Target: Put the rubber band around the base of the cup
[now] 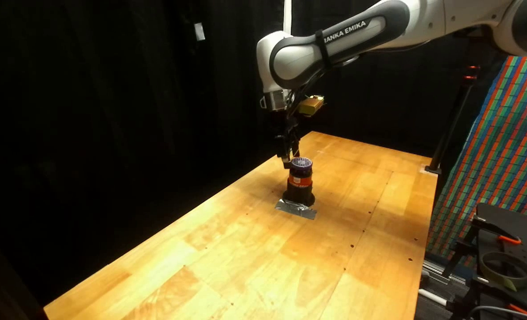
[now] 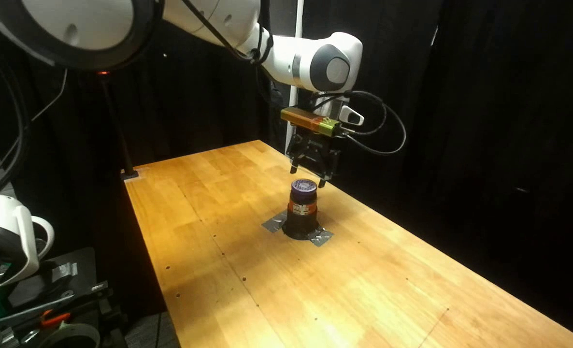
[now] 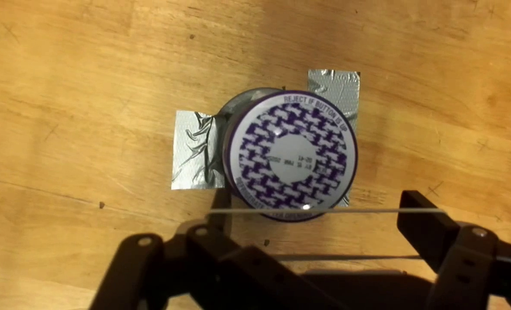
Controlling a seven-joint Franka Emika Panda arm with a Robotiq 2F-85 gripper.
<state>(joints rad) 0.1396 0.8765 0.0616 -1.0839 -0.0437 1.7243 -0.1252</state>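
Observation:
The cup (image 1: 300, 181) is a small jar with an orange label and a purple-white lid, upright in a black base. It shows in both exterior views (image 2: 302, 208), and from above in the wrist view (image 3: 292, 157). My gripper (image 1: 291, 160) is open at about lid height, beside and slightly above the cup; it also shows in an exterior view (image 2: 307, 177). In the wrist view, a pale rubber band (image 3: 367, 211) is stretched around both fingers of the gripper (image 3: 320, 213). Its front strand crosses the lid's edge in the picture. I cannot tell whether they touch.
Silver tape (image 1: 297, 209) fixes the black base (image 2: 298, 227) to the wooden table (image 2: 209, 193). A black post (image 1: 450, 120) stands at the table's far corner. A side cart (image 1: 512, 235) holds a tape roll and clamps beside the table.

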